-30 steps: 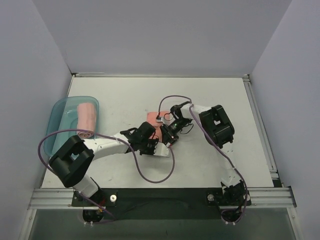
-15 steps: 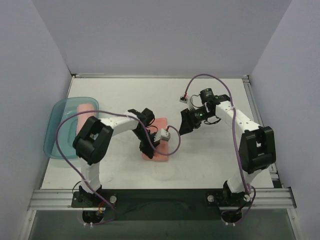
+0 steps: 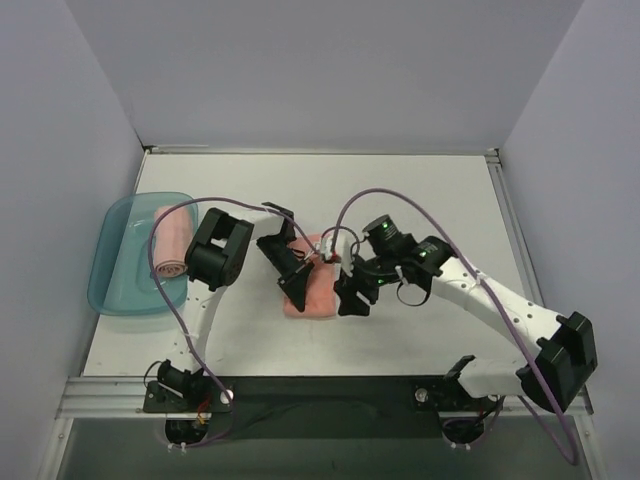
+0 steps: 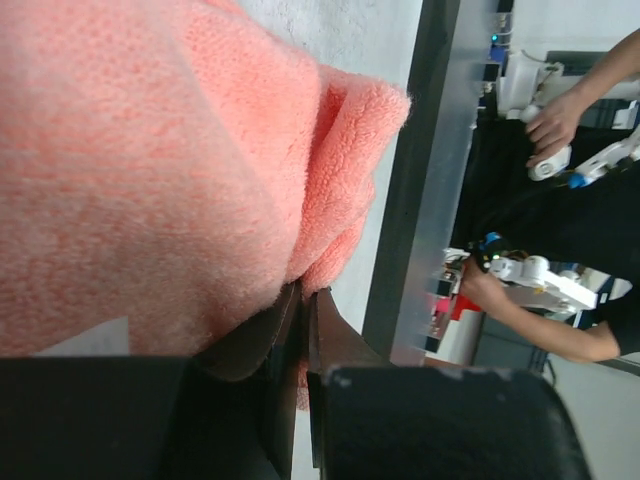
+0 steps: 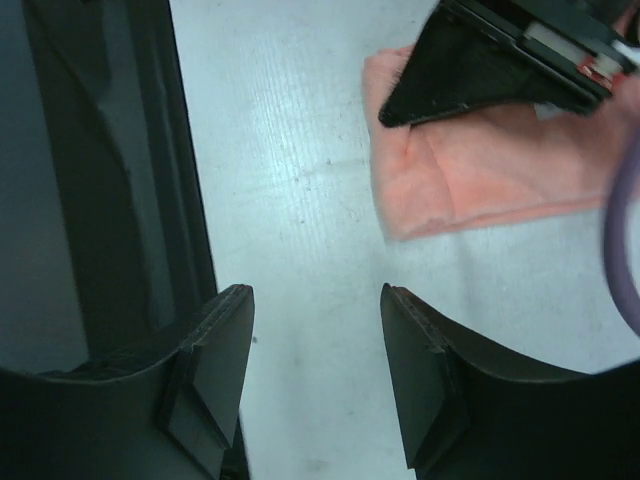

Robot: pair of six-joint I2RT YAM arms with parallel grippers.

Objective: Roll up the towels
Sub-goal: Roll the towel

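Left gripper (image 3: 297,285) pinches the loose towel (image 3: 315,300) near the middle of the table (image 3: 430,190). In the left wrist view its two dark fingers stand almost together, with a fold of salmon-pink pile caught in the narrow slit between them (image 4: 303,310). The loose towel (image 4: 150,180) fills most of that picture, bunched into thick, soft layers.

At the far left of the overhead view a translucent teal tray (image 3: 110,290) sits against the table's left edge. A rolled towel (image 3: 170,245) lies inside it along the right-hand side, a short pink cylinder with its spiral end facing the near edge.

Just right of the tray, the left arm rises from its base and bends back toward the centre. Its gripper comes down on the left part of the loose towel. That towel lies well apart from the tray, a small pink patch partly hidden under the fingers and the wrist.

The right gripper (image 3: 348,300) is just beside the towel's right edge. In the right wrist view its fingers are spread apart with nothing between them (image 5: 315,295), and they hang over bare table (image 5: 300,200). The loose towel (image 5: 500,180) shows at the upper right of that view. It lies flat, with a crease running through it and a black finger (image 5: 480,70) of the other gripper resting on top.

The right arm stretches away to the right and back to its base at the near edge. A purple cable (image 3: 350,200) arches above it.
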